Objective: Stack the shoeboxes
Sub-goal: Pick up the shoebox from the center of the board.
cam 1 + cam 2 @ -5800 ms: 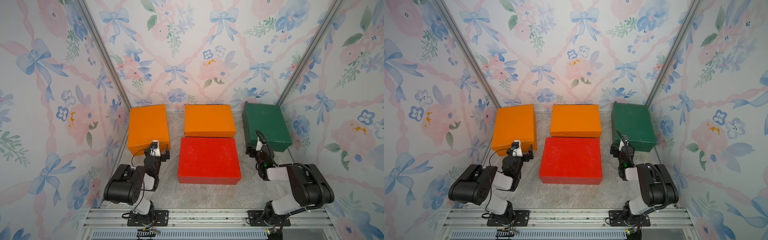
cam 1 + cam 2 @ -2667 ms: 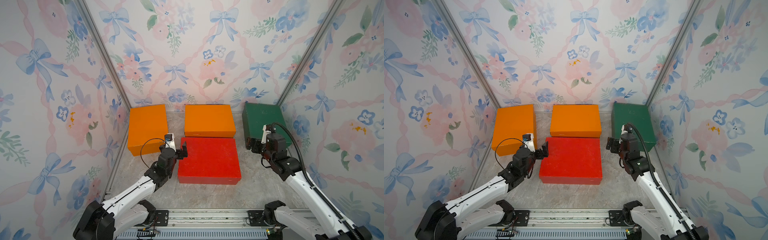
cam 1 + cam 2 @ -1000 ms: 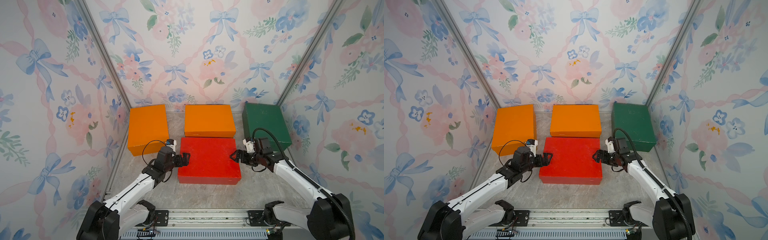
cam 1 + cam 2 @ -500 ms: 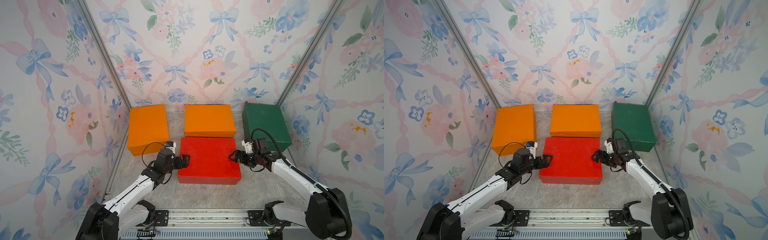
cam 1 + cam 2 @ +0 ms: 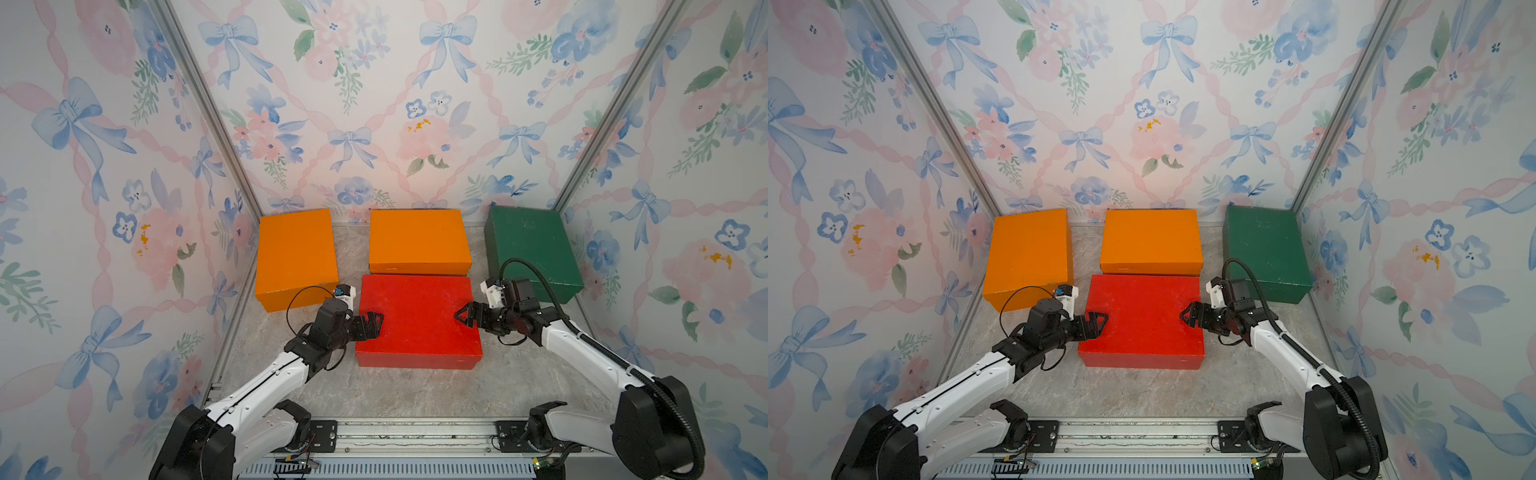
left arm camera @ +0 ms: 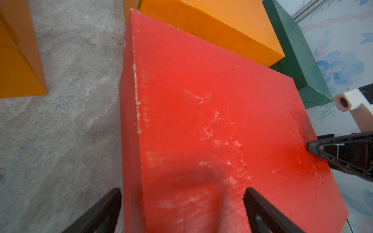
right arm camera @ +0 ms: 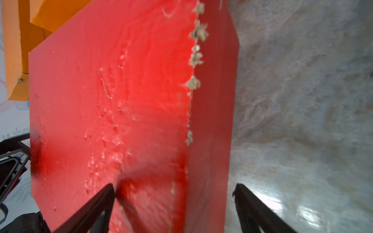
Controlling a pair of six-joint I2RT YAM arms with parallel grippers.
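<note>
While all four boxes are sitting unstacked on the floor (image 5: 415,390), both top views are showing the red box (image 5: 417,316) (image 5: 1142,320) lying nearest the arm bases, its far edge just beside the middle orange box (image 5: 419,241). The left orange box (image 5: 296,257) and the green box (image 5: 530,247) are standing at the two sides.

The left gripper (image 5: 372,326) (image 5: 1096,324) is reaching over the red box's left edge, and the right gripper (image 5: 463,318) (image 5: 1190,316) is reaching over its right edge.

The left wrist view is showing the left gripper (image 6: 182,190) spread wide. One finger is hanging beside the red box's (image 6: 201,121) side wall and the other above the lid, so it is holding nothing.

The right wrist view is showing the right gripper (image 7: 173,186) likewise spread astride the red box's (image 7: 121,100) opposite edge. One finger is over the lid and the other is clear of the wall, so it is gripping nothing.
</note>
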